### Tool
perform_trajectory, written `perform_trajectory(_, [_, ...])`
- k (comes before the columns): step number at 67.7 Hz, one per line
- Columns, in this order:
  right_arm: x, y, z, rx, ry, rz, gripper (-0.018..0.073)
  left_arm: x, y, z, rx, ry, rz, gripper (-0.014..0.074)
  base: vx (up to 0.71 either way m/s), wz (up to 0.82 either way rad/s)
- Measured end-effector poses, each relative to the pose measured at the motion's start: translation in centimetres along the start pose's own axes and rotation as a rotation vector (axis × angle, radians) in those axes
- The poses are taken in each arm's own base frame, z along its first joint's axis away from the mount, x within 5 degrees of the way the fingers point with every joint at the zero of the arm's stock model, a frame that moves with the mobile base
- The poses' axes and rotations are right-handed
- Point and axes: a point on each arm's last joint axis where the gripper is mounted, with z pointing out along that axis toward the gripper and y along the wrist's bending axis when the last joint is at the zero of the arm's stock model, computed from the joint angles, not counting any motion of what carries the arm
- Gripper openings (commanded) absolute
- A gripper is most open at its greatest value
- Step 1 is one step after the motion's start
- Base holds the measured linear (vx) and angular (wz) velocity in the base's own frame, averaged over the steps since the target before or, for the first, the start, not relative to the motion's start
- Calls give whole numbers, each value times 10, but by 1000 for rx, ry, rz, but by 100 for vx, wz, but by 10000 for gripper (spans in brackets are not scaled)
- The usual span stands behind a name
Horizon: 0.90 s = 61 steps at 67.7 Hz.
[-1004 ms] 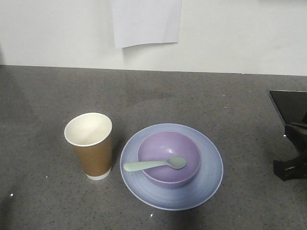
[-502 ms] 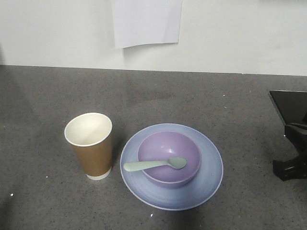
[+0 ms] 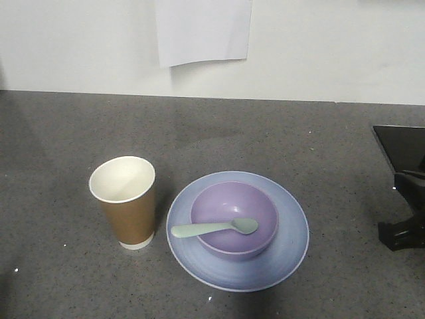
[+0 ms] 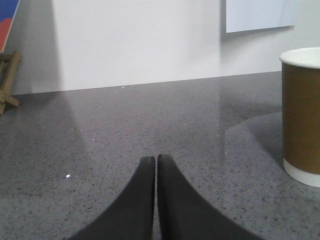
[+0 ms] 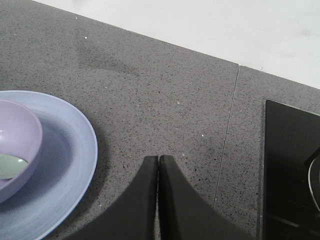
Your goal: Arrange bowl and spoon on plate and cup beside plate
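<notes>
Both my left gripper and right gripper were closed and empty; the bowl with the spoon sat on the plate to the left of my right fingers, the cup to the right of my left ones, so I judged the arranging finished, only retreat remaining.

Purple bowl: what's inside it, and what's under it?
Inside the small lavender-purple plastic bowl, the pale mint spoon lies scoop in, handle over the rim. Beneath sits the round pale blue plate; the plate's centre is hidden by the bowl.

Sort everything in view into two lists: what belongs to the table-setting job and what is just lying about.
Belongs to the job:
- plate
- bowl, standing on the plate
- spoon, lying across the bowl
- cup, upright beside the plate

Just lying about:
- sheet of paper on the wall
- black object at the table's edge
- wooden stand by the wall
</notes>
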Motion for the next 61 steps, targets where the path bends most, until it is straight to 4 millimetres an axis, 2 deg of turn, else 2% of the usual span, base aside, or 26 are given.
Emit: perform_trajectory(61, [0, 0, 0, 0, 0, 0, -6, 0, 0, 0, 0, 0, -2, -8, 0, 0])
